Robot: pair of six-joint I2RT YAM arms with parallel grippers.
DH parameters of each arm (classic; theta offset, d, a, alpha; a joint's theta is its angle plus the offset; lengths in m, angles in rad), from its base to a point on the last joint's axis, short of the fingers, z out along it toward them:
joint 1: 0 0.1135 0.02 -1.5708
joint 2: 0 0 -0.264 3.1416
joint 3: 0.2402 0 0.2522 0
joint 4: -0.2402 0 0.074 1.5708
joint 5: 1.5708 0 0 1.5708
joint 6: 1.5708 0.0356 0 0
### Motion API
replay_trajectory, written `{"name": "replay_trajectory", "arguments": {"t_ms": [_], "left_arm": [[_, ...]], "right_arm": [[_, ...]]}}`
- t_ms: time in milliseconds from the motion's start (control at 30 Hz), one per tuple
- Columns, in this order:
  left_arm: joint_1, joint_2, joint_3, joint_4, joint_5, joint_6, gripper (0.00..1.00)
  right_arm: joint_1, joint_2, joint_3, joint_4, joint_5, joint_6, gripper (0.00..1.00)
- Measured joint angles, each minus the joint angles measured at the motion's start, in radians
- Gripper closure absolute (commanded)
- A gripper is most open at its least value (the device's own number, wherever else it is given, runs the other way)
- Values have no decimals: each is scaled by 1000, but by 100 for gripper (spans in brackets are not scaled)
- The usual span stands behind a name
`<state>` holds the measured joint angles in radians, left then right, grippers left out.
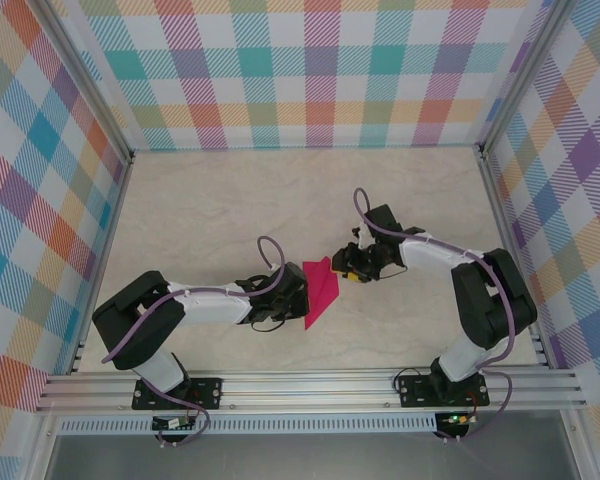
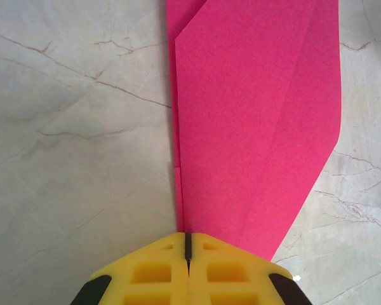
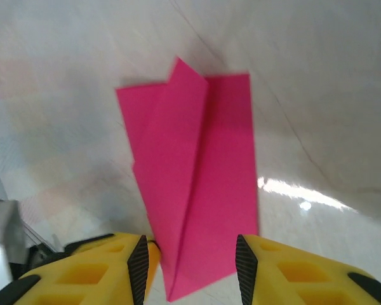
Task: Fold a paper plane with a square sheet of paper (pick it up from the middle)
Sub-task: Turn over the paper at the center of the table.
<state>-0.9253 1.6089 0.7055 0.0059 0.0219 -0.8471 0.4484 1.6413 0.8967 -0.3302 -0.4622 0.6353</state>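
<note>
poking from clamped left pincer [image 2: 187, 240], paper plane [image 2: 254, 127], parted right pincer [image 3: 190, 257] hovering by its edge

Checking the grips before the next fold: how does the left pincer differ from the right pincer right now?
The left pincer is shut, its fingers meeting on the edge of the pink paper; the right pincer is open, jaws apart. The left pincer grips the paper, while the right pincer merely hovers by its edge. Both have yellow fingers.

Pale veined tabletop [image 1: 210, 200], pastel plaid walls [image 1: 310, 70], aluminium frame rails [image 1: 310, 385], possibly lamp glare [image 3: 298, 194].
</note>
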Motion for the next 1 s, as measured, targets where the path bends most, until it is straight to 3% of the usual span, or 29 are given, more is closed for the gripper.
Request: {"name": "replay_trajectory", "arguments": {"t_ms": [1000], "left_arm": [[-2, 8, 19, -29, -5, 3, 96]], "right_arm": [[50, 60, -63, 75, -11, 76, 59]]}}
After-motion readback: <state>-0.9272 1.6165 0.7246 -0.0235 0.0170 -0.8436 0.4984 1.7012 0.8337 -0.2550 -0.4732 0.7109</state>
